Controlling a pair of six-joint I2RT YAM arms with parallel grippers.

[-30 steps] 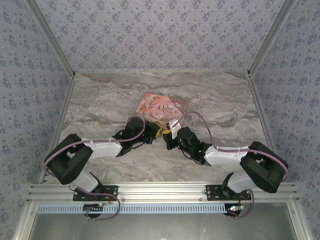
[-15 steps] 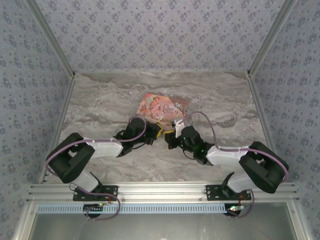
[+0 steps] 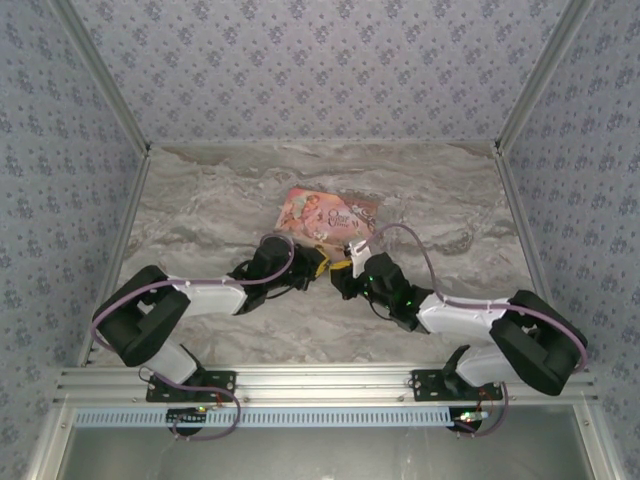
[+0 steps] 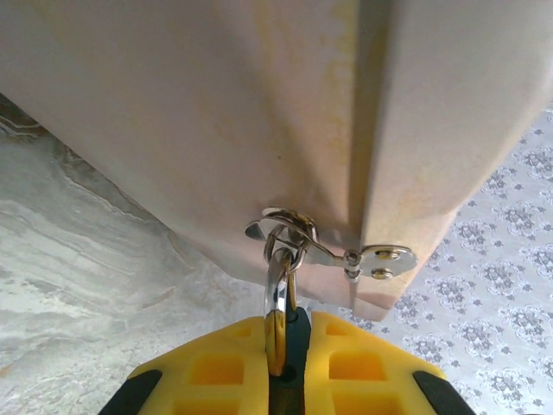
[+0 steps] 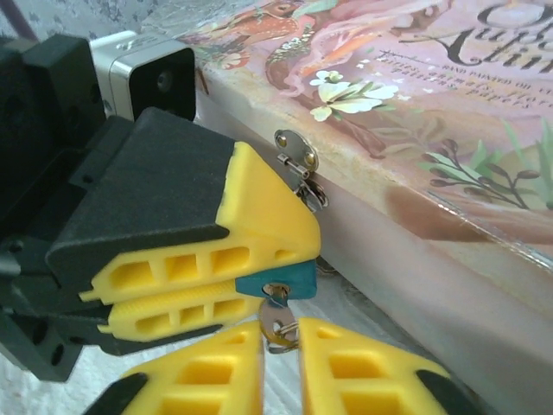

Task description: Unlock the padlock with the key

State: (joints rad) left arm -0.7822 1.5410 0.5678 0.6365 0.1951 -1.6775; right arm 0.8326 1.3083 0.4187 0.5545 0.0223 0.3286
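Observation:
The teal padlock (image 5: 278, 280) hangs by its silvery shackle (image 4: 278, 290) from the hasp (image 4: 333, 256) of the pink tin (image 3: 328, 215). My left gripper (image 4: 289, 367) is shut on the padlock's body, its yellow fingers (image 5: 259, 216) clamping it from above and below. The small metal key (image 5: 276, 318) sticks in the keyhole on the padlock's underside, with a thin ring on its head. My right gripper (image 5: 282, 363) sits just below, its jaws slightly apart with the key's head in the gap. In the top view both grippers (image 3: 318, 262) (image 3: 340, 276) meet at the tin's near edge.
The pink illustrated tin (image 5: 415, 95) lies flat on the marble table (image 3: 200, 210), right behind both grippers. Patterned walls enclose the table on three sides. Bare tabletop lies left, right and behind the tin.
My right gripper's jaws have parted a little around the key, and its wrist has crept slightly right, away from the padlock. The left gripper keeps its hold.

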